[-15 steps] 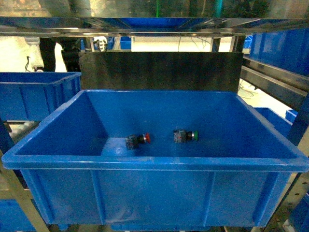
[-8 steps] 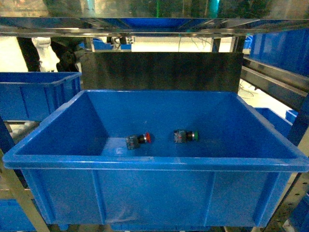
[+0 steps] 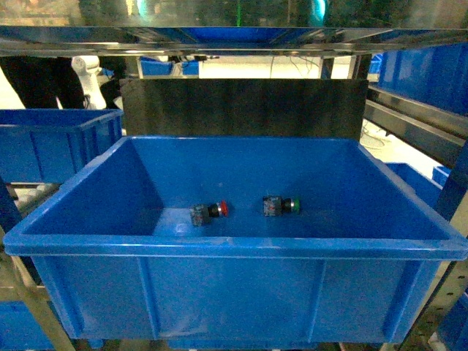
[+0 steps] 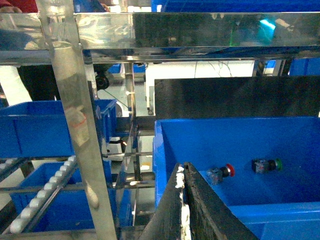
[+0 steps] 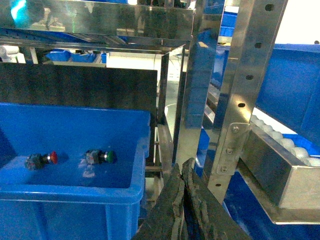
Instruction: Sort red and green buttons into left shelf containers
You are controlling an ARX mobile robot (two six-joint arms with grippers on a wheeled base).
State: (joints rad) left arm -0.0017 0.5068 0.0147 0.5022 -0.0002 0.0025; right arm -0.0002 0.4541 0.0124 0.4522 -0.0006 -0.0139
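We find a large blue bin (image 3: 234, 248) directly ahead on the shelf, and both task items lie on its floor. The red button (image 3: 210, 212) rests on its side left of centre with its cap pointing right; the green button (image 3: 281, 205) lies a little to its right, also on its side, cap to the right, and the two are near each other but apart. A dark panel (image 3: 245, 107) stands behind the bin, and a second blue bin (image 3: 51, 142) sits on the shelf to the left. Neither arm appears in the head view. From the left wrist view we note the left gripper (image 4: 184, 200) with its fingers pressed together and nothing between them, low by the bin's left near corner beside a steel upright (image 4: 75, 120). From the right wrist view we note the right gripper (image 5: 183, 200) likewise closed and empty, outside the bin's right wall next to a perforated post (image 5: 245, 85).
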